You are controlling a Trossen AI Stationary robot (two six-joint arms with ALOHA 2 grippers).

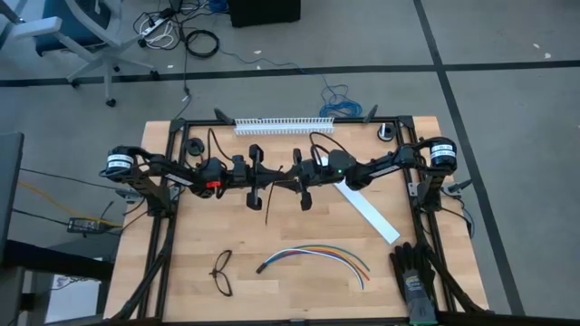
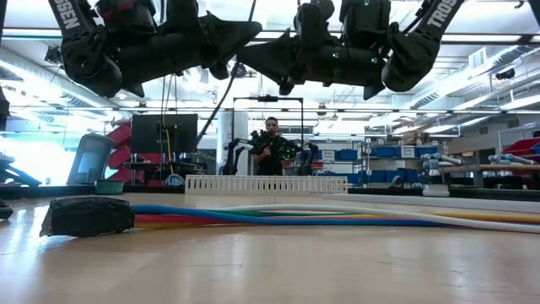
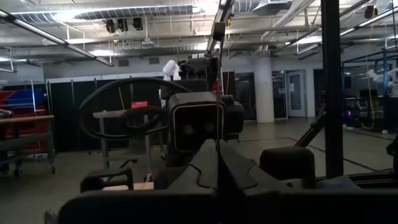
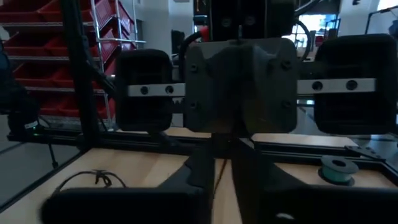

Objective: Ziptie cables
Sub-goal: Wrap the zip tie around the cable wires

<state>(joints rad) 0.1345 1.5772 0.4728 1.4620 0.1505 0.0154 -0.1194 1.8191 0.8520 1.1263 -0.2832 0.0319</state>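
Pinching the ziptie (image 1: 268, 204) between closed fingers, the left gripper (image 1: 267, 179) hangs above the table's middle. In its own wrist view the thin dark strip runs straight out from the closed fingertips. The strip's free length trails from the grip down toward the wood, slanting a little. Facing it almost nose to nose is the right gripper (image 1: 292, 178), at the same height and just beside the strip. Whether it has closed on the strip I cannot tell.

The ziptie looks very light, springy along its length and slick, so it would probably twist or slide in a loose pinch. A hold close to one end, flat side against the pads, should leave the long tail free to pass round the wires.

Outward from both grippers, well apart from them and lying flat on the wood toward the table's front edge, are the cables (image 1: 317, 254). They make a loose fan of coloured wires joined at one dark end. They look limp and light and likely to splay. The best place to gather them is probably near the joined end, where they lie closest together. A white strip (image 1: 367, 210) lies under the right arm, and a looped thin black cord lies beside the cables' dark end.
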